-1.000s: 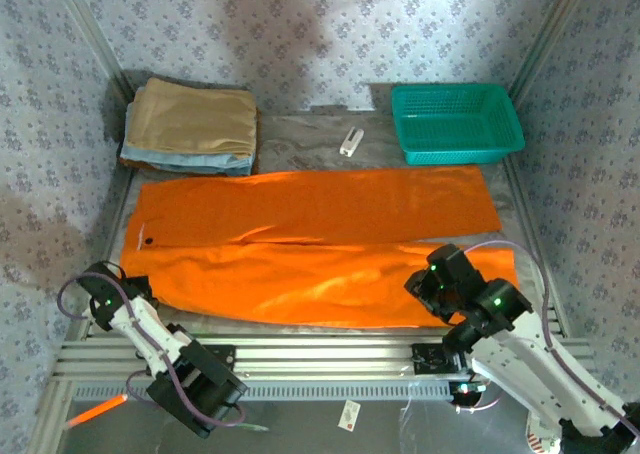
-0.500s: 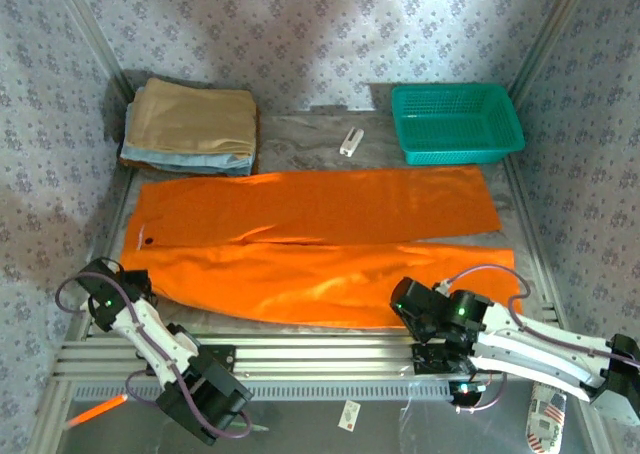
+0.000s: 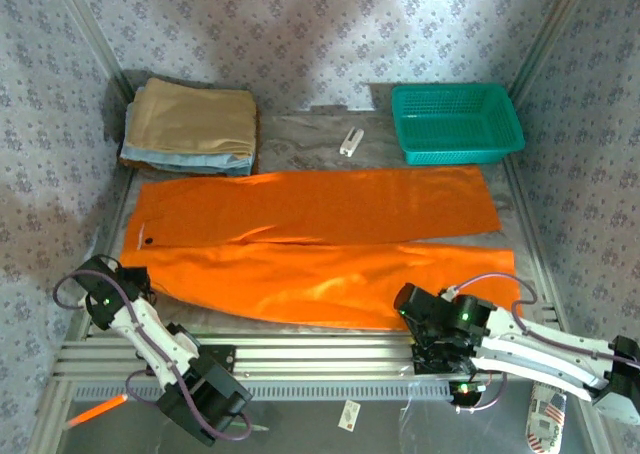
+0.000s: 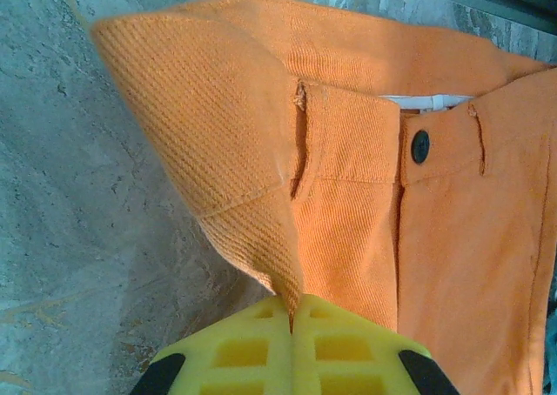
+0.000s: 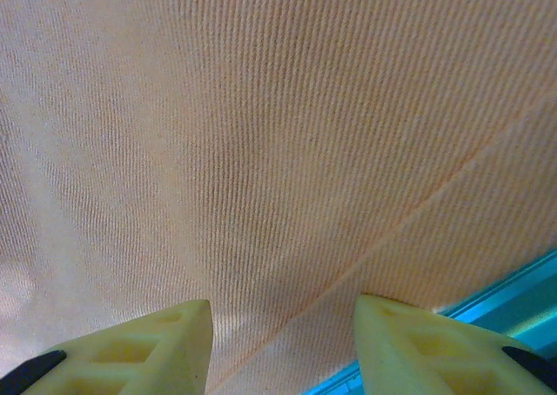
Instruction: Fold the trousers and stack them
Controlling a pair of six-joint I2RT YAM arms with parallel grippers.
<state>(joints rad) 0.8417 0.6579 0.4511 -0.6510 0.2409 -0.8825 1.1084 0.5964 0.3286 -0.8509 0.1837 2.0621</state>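
Left pincer [image 4: 291,304]: closed on a pinch of the trousers [image 4: 452,238] at the near waist corner; the cloth rises from the surface [image 4: 78,195] in a raised flap that runs into the jaws; the button [image 4: 420,146] and waistband lie just beyond, flat. The hold appears chosen to anchor one end of the garment for a lengthwise fold.

Right pincer [image 5: 283,312]: jaws apart, nothing between them; the yellow fingers [image 5: 139,343] straddle a seam of orange cloth close below. In the overhead view it sits low at the near edge of the near leg, toward the cuff end; judged to be lining up a second hold, so that both ends of that leg can be lifted together and the cloth carried over evenly.

Trousers: spread at full length across the middle of the surface, waist to the left, both legs running right, side by side and largely smooth; no fold is made yet.

Surroundings: a tan cloth [image 3: 195,114] lies folded on a light blue cloth [image 3: 185,161] at the far left corner, a likely place for the stack; a teal basket [image 3: 455,89] stands at the far right; a small white object [image 3: 349,140] lies between them, apart from the trousers.

Risk noted: a grasp at only one end would drag the leg askew.
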